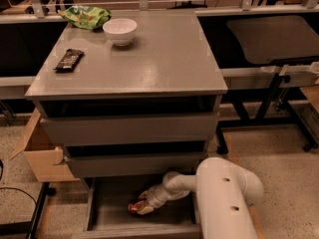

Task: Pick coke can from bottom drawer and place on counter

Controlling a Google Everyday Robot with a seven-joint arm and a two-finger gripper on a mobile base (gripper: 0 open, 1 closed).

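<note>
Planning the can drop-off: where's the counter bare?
The counter is bare across its right half and front centre, right of the bowl and candy bar. Back left is crowded: green bag, bowl, candy bar. The gripper sits in the bottom drawer at the can.

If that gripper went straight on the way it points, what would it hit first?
Probably the bottom drawer's floor, just ahead of the gripper, though depth is unclear.

Legible text: none. Left edge of the counter [159, 59], candy bar [69, 59]: pale wrapper marks, unreadable. Far-left corner of the counter, green snack bag [85, 17]: print unreadable. Below the counter, in the bottom drawer [112, 213], coke can [133, 206]: white marks, unreadable. Below the counter, gripper [141, 208]: at the coke can, inside that drawer.
</note>
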